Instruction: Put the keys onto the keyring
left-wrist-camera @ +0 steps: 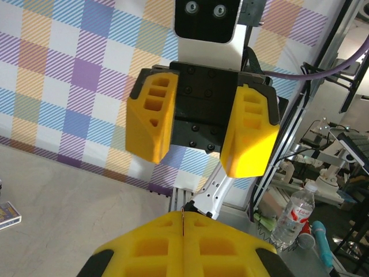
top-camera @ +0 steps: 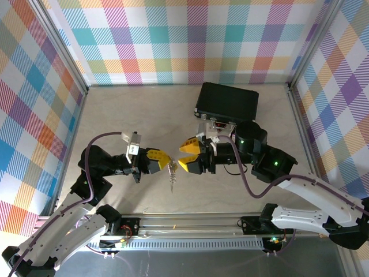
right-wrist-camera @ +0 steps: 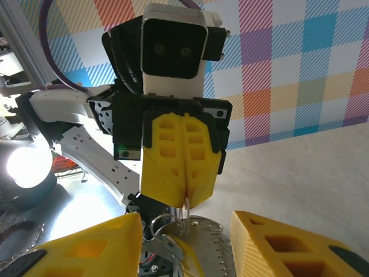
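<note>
Nearest me, above the counter [top-camera: 115,121], the left end effector [top-camera: 167,160] is clenched on the keyring [right-wrist-camera: 157,221], and the keys [top-camera: 172,180] dangle below its tips. Just beside and facing it, the right end effector [top-camera: 181,156] is released, its jaws apart. Farther back lies a black case [top-camera: 226,103].

Left arm [top-camera: 69,225]: rises from its base at the near left and bends inward at the elbow, forearm pointing right. Left gripper [top-camera: 161,157]: level, jaws pressed fully together, with the thin wire of the keyring [right-wrist-camera: 155,224] pinched at their tip.

Right arm [top-camera: 311,202]: rises from the near right and folds back toward the centre, wrist pointing left. Right gripper [top-camera: 185,156]: jaws apart with a clear gap between them, nothing gripped.

The two grippers face each other nose to nose, close but not touching.
</note>
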Motion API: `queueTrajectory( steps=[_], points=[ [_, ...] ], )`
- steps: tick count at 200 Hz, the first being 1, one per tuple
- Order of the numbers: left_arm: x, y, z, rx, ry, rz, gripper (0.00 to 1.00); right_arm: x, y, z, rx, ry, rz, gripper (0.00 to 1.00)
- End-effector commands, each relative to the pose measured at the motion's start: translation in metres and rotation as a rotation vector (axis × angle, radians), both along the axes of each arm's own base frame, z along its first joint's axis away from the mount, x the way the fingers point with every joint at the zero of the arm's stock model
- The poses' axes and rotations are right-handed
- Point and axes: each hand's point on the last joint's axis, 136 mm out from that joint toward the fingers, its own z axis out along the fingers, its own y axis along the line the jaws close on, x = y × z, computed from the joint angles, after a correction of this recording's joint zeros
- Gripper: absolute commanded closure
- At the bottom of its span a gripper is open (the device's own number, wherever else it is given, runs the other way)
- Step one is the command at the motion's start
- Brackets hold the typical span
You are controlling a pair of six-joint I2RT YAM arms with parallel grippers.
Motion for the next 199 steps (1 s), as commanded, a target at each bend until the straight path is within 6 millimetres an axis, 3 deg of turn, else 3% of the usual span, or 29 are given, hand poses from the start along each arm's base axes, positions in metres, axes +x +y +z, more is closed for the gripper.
queueTrajectory(
  steps=[1, 55, 146, 177, 199],
  points=[
    [-0.011, 0.003, 0.013, -0.025, -0.066, -0.024, 1.0, 0.003, 0.005, -0.008, -0.023, 0.036, 0.0, 0.52],
    [-0.01, 0.002, 0.013, -0.026, -0.067, -0.026, 1.0, 0.002, 0.016, -0.016, -0.043, 0.064, 0.044, 0.52],
    [-0.008, 0.0, 0.011, -0.023, -0.059, -0.026, 1.0, 0.002, 0.02, -0.025, -0.059, 0.064, 0.064, 0.81],
    [-0.007, 0.0, 0.01, -0.022, -0.058, -0.022, 1.0, -0.001, 0.019, -0.026, -0.066, 0.054, 0.081, 1.0],
    [-0.006, 0.0, 0.009, -0.014, -0.053, -0.016, 1.0, -0.003, 0.017, -0.025, -0.064, 0.04, 0.09, 1.0]
  ],
)
